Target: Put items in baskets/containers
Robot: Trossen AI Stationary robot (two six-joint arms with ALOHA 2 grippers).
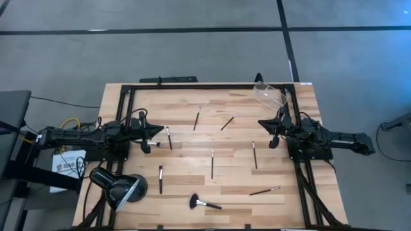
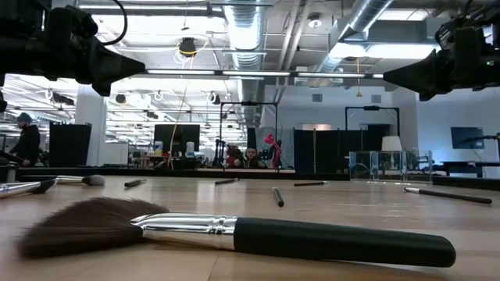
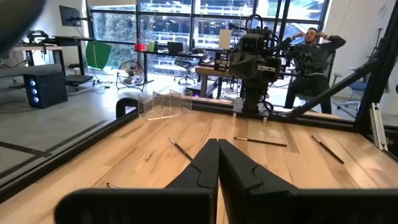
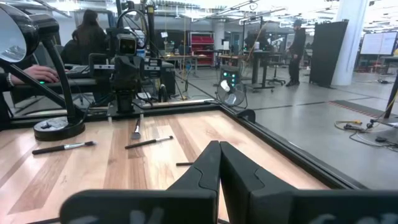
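Thin dark makeup brushes lie flat and scattered on the wooden table: one point(image 1: 169, 138) just off my left gripper, others point(image 1: 197, 117), point(image 1: 228, 122), point(image 1: 254, 154), point(image 1: 212, 164), point(image 1: 160, 178), point(image 1: 264, 190). A bigger brush with a fluffy black head point(image 1: 204, 203) lies near the near edge and fills the low view point(image 2: 234, 234). The clear holder point(image 1: 270, 95) rests at the far right corner point(image 3: 165, 102). My left gripper point(image 1: 160, 130) hovers shut at the table's left side. My right gripper point(image 1: 260, 122) hovers shut at the right side, near the holder.
A black dome-shaped lamp point(image 1: 119, 186) stands at the near left corner point(image 4: 37, 62). A black metal frame point(image 1: 192, 86) runs around the table. People sit and stand in the room beyond point(image 3: 311, 46), point(image 4: 87, 31). Bare wood shows in the table's middle between the brushes.
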